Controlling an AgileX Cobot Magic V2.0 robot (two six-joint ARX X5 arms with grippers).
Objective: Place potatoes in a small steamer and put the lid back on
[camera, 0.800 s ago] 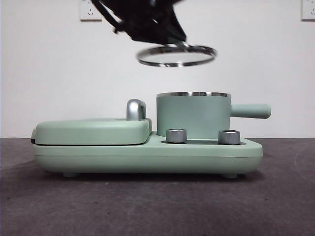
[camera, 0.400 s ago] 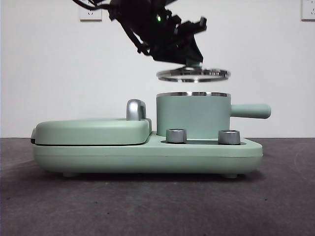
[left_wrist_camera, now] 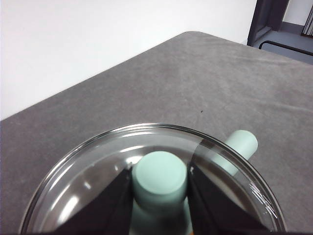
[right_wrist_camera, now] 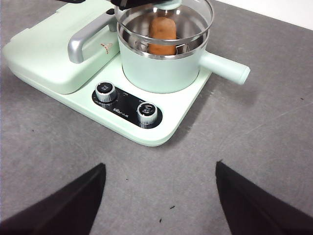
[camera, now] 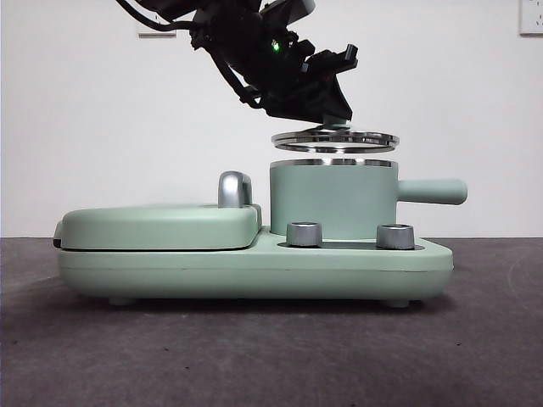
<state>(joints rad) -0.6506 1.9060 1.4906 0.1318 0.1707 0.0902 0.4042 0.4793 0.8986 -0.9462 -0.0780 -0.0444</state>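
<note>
The small steamer point(camera: 333, 199) is a mint-green pot with a steel rim and a side handle point(camera: 433, 191), standing on the mint-green appliance base point(camera: 254, 267). My left gripper point(camera: 335, 119) is shut on the mint-green knob point(left_wrist_camera: 159, 175) of the glass lid point(camera: 335, 140) and holds the lid level just above the pot's rim. The orange-brown potato point(right_wrist_camera: 161, 34) lies inside the pot point(right_wrist_camera: 164, 63), seen through the lid point(right_wrist_camera: 200, 19) in the right wrist view. My right gripper point(right_wrist_camera: 159, 196) is open and empty, above the table in front of the appliance.
A flat mint-green griddle cover point(camera: 157, 225) with a chrome handle point(camera: 233, 188) lies left of the pot. Two silver dials point(camera: 304, 234) point(camera: 394, 236) stand on the base in front of the pot. Dark grey table point(camera: 254, 356) surrounds the appliance.
My left gripper has carried the lid to the right and down, from high and left of the pot to level just above its rim.
</note>
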